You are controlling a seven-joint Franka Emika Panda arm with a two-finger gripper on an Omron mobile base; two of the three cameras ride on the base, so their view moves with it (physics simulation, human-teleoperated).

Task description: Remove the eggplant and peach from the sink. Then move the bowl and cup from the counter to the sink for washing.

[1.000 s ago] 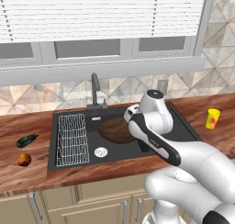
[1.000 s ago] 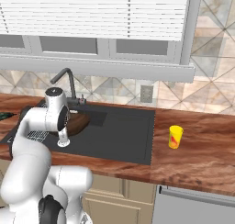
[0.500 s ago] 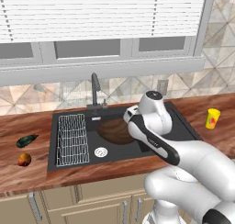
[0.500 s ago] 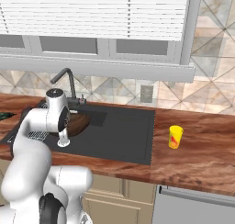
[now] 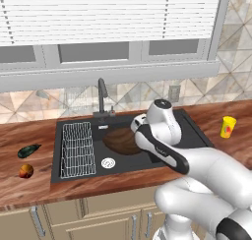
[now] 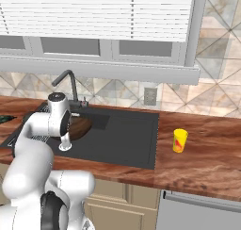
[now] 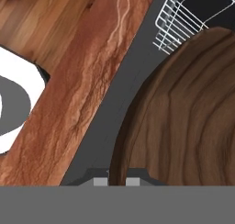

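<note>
Bowl [image 5: 119, 140] of brown wood, round and wide, sits over the black sink [image 5: 192, 135], just as it did a moment ago. The claw [image 7: 117, 181] is pinched shut on the bowl's rim. A wire rack [image 5: 78, 148] lies beside it. The yellow cup [image 5: 227, 127] with a red mark stands on the wooden counter [image 6: 207, 163]. Eggplant [image 5: 28, 150] and peach [image 5: 26, 171] rest on the counter's far side.

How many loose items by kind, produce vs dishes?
Produce: 2, eggplant and peach, both on the counter.
Dishes: 2, bowl in the sink, cup on the counter.
Total: 4
</note>
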